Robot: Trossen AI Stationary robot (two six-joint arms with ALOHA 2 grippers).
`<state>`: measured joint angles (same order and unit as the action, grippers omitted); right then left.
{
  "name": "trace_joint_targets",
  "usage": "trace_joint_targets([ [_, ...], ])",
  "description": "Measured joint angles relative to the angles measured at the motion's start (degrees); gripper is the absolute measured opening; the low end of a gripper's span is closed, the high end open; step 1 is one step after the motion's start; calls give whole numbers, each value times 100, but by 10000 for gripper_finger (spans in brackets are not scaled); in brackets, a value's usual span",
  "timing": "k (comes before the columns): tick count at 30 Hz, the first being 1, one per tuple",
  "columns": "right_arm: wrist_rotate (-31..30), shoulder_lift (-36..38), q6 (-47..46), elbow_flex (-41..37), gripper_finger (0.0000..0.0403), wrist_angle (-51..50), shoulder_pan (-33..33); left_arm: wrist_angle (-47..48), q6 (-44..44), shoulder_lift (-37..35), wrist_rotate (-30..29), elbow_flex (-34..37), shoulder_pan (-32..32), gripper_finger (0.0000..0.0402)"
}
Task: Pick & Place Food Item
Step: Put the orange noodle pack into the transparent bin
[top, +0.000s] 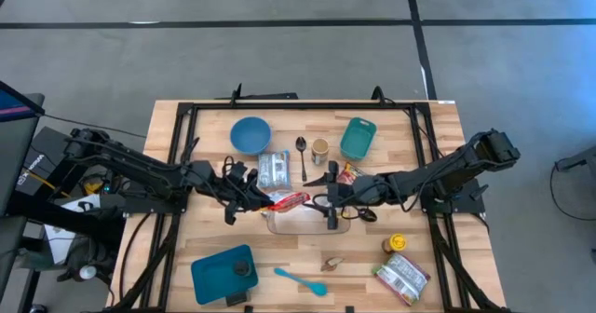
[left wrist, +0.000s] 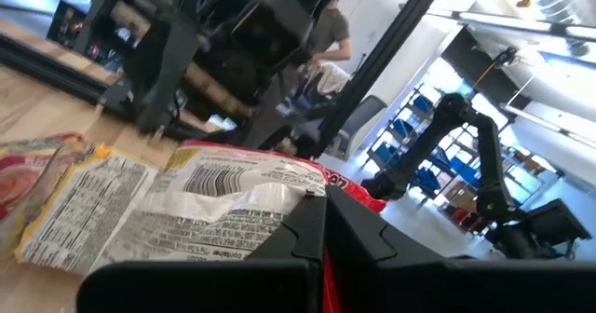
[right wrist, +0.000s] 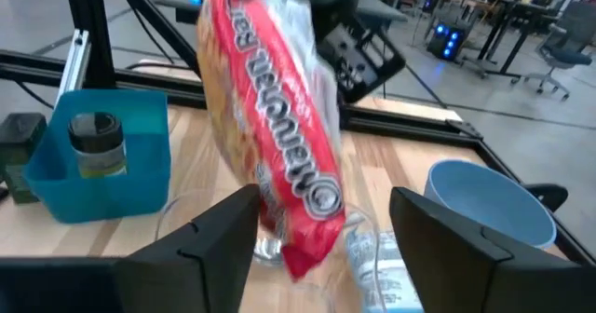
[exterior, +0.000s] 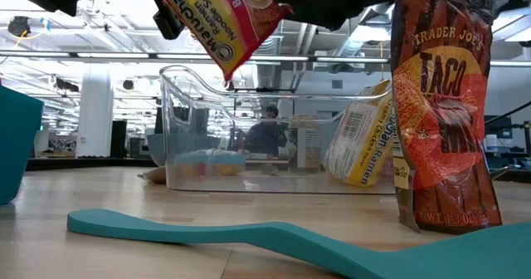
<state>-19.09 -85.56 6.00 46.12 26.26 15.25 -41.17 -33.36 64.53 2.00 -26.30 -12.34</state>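
A red and yellow ramen noodle packet (top: pixel 291 201) hangs in the air over a clear plastic container (top: pixel 307 224) at the table's middle. In the low view its lower end (exterior: pixel 224 42) hangs above the container's rim (exterior: pixel 274 96). My left gripper (top: pixel 259 198) comes from the left and is shut on the packet. From the right comes my right gripper (top: pixel 328 204), open. Its fingers (right wrist: pixel 219 243) stand on either side of the packet's lower end (right wrist: pixel 303 243); no touch shows. My left gripper pinches the packet's end nearest the left arm (left wrist: pixel 279 206) between its two shut fingers (left wrist: pixel 326 224). The fingers come level from the table's left. The packet hangs slanting down from the hold, lifted clear of the container and the table.
At the back stand a blue bowl (top: pixel 250 134), a teal bin (top: pixel 358 138), a spoon (top: pixel 302 155), a cup (top: pixel 319 150) and a pale noodle packet (top: pixel 273 170). Near the front lie a teal tray (top: pixel 223 273), a teal spatula (top: pixel 301 281), a taco packet (top: pixel 402 278) and a small jar (top: pixel 398 244).
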Motion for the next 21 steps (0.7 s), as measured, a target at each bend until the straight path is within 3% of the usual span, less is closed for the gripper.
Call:
trace_joint_targets([
  [21, 0, -2, -62, 1, 54, -73, 0, -130, 4, -2, 0, 0, 0, 0],
])
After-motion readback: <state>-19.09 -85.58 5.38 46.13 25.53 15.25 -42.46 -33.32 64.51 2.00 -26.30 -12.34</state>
